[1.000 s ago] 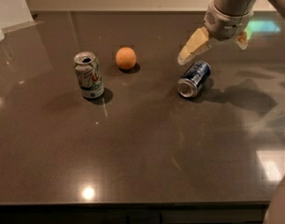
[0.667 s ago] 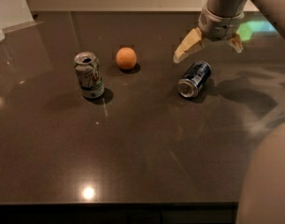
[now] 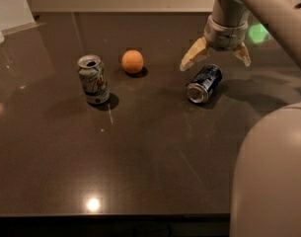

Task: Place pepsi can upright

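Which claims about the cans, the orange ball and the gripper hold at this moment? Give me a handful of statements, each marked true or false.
1. The pepsi can lies on its side on the table. True.
2. The gripper is shut on the pepsi can. False: it hangs open just over the can, fingers spread wide, holding nothing.
3. The silver-white can stands upright. True.
4. The orange ball is to the right of the pepsi can in the picture. False: it lies to the left of it, nearer the silver-white can.
5. The orange ball touches the silver-white can. False: bare table shows between them.
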Controlling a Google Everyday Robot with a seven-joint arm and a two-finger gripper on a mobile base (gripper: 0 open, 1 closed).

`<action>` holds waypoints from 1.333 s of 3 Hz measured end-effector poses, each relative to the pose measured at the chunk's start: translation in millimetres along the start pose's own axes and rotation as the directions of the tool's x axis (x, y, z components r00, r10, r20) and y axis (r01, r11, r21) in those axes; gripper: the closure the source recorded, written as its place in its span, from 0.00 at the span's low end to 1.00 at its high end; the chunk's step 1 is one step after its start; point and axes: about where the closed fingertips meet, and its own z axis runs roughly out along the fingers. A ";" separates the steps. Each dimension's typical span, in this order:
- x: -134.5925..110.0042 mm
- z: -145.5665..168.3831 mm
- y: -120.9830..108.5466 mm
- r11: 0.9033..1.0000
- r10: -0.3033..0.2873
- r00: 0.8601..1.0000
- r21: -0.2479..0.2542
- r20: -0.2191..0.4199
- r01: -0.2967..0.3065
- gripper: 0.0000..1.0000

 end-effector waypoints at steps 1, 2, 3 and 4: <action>6.7 10.6 2.3 1.000 0.029 0.999 -0.006 -0.021 -0.029 0.00; 13.8 19.4 6.1 0.999 0.041 0.998 -0.019 -0.038 -0.042 0.01; 17.0 23.9 9.8 0.998 0.047 0.998 -0.037 -0.045 -0.049 0.17; 19.6 24.0 10.9 0.998 0.049 0.998 -0.047 -0.047 -0.051 0.40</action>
